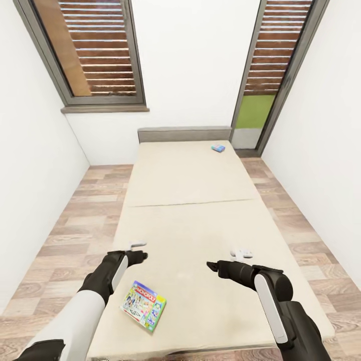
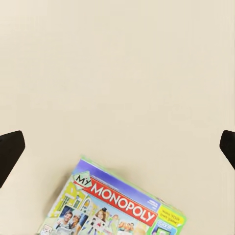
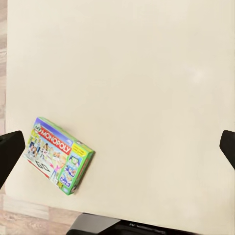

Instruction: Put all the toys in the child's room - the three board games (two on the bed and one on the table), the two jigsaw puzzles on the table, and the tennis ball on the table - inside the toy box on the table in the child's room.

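Note:
On the cream bed [image 1: 190,200] lie two board games. A green-edged box lettered MONOPOLY [image 1: 143,306] rests flat near the bed's front left corner. A small blue box [image 1: 218,148] sits far off by the grey headboard [image 1: 183,134]. My left gripper [image 1: 136,250] hovers open over the mattress just beyond the MONOPOLY box [image 2: 117,208], empty. My right gripper [image 1: 225,258] is open and empty too, further right over bare mattress; its camera sees the MONOPOLY box [image 3: 59,155] near the bed's edge. The table, toy box, jigsaw puzzles and tennis ball are out of view.
Wood plank floor [image 1: 75,215] runs along both sides of the bed, hemmed in by white walls. A louvred window [image 1: 98,50] stands behind the headboard on the left and a tall glazed door [image 1: 273,70] on the right.

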You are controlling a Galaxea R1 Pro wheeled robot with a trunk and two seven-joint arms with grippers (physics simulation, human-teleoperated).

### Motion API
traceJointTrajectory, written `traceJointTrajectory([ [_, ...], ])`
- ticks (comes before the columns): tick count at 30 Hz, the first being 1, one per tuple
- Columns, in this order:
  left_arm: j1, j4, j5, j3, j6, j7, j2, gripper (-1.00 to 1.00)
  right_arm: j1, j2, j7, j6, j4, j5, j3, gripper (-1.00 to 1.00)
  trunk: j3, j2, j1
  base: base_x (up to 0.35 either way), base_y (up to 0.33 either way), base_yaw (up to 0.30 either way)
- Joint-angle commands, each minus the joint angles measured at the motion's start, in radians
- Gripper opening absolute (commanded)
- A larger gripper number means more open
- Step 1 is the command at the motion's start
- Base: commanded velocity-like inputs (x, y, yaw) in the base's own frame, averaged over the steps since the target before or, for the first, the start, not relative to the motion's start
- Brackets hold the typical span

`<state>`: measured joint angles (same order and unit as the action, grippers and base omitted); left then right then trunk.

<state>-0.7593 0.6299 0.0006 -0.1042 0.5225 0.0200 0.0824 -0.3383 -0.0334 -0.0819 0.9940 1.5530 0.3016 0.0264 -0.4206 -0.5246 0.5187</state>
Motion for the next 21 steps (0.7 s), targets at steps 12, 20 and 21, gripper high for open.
traceJointTrajectory([
  [12,-0.001,-0.002,0.002,-0.005,-0.036,0.038,-0.001,1.0,-0.001,0.0,-0.01,0.005,0.001,-0.009,-0.003,1.0,-0.021,-0.001,0.0,0.0,0.0,0.0],
  [20,-0.002,-0.047,0.002,-0.003,-0.112,0.042,0.003,1.0,-0.002,0.0,-0.01,0.005,0.001,-0.009,-0.004,1.0,-0.034,-0.001,0.0,0.0,0.0,0.0],
  [21,-0.002,-0.054,0.001,-0.003,-0.116,0.042,0.003,1.0,-0.002,0.0,-0.01,0.005,0.001,-0.009,-0.004,1.0,-0.036,-0.001,0.0,0.0,0.0,0.0],
])
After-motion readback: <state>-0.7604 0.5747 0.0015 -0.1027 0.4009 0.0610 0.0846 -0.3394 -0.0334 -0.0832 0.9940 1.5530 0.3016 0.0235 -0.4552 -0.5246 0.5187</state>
